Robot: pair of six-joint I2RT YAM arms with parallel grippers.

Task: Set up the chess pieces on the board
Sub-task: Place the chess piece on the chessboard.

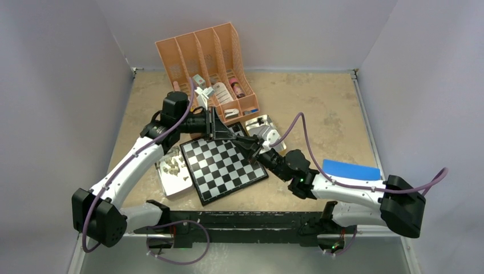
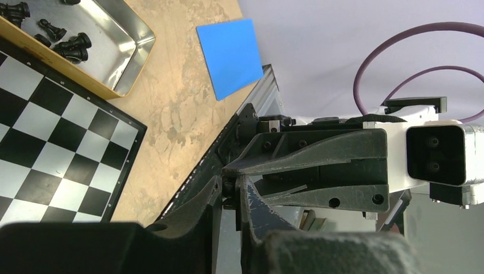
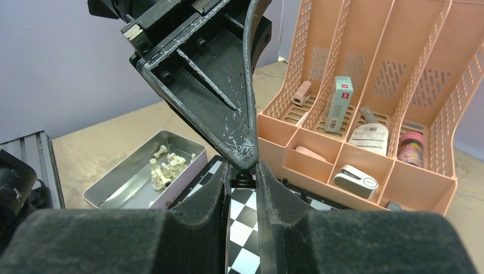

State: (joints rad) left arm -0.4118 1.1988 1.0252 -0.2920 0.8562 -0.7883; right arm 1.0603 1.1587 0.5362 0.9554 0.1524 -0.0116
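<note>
From above, a tan table [image 1: 319, 108] between pale walls [image 1: 57, 85] is carrying the board [image 1: 224, 165] at its middle, a peach organizer [image 1: 208, 63] far behind, a blue sheet [image 1: 351, 169] on the right, and a metal tray [image 1: 165, 187] of beige chess pieces [image 1: 171, 166] just left of the board. The left wrist view is showing black chess pieces [image 2: 68, 45] lying in a second tray [image 2: 134, 48] beside the board, with the left gripper [image 2: 229, 197] pinching narrowly on one black piece [image 2: 229, 186]. The right wrist view is showing the right gripper [image 3: 243, 194] narrowly clamping it too.

The right gripper [image 3: 243, 171] clamps a tiny black chess piece [image 3: 243, 180]; the scratched tips of the left gripper [image 3: 246, 161] pinch it from above. Left of the fingers [image 3: 208, 197]: a shallow metal tray [image 3: 122, 182] of beige chess pieces [image 3: 165, 168].
</note>
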